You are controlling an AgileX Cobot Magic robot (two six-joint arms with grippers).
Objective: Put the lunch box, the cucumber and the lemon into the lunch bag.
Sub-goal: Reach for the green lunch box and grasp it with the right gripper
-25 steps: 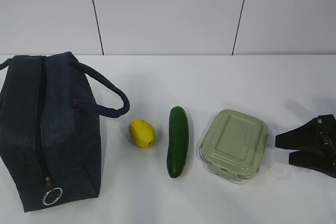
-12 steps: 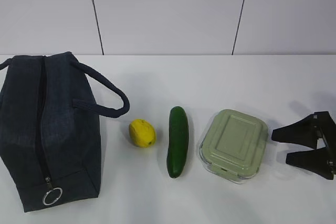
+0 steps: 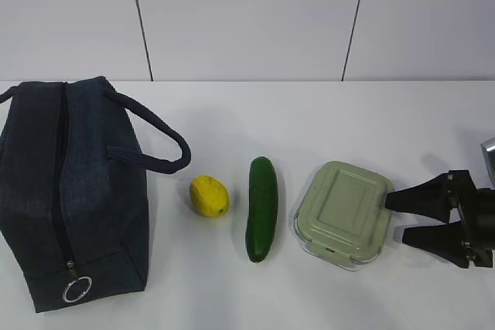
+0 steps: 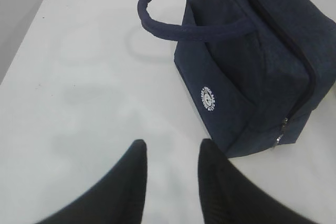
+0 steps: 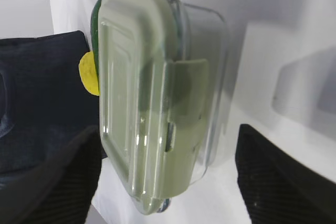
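Observation:
The lunch box (image 3: 343, 212), clear with a sage-green lid, sits right of centre on the white table. My right gripper (image 3: 394, 219) is open, its fingertips at the box's right side, one above the lid edge and one lower; in the right wrist view the lunch box (image 5: 152, 98) lies between the wide-open fingers (image 5: 273, 177). The cucumber (image 3: 262, 207) lies left of the box, the lemon (image 3: 209, 195) left of that. The navy lunch bag (image 3: 69, 183) stands at far left, zipped. My left gripper (image 4: 170, 153) is open over bare table near the bag (image 4: 252, 61).
The bag's loop handle (image 3: 158, 141) arches toward the lemon. The bag's metal ring pull (image 3: 76, 289) hangs at its near end. A white panelled wall runs behind the table.
My right gripper has moved left toward the lunch box, from just right of it to its fingertips at the box's right edge. Nothing else moved.

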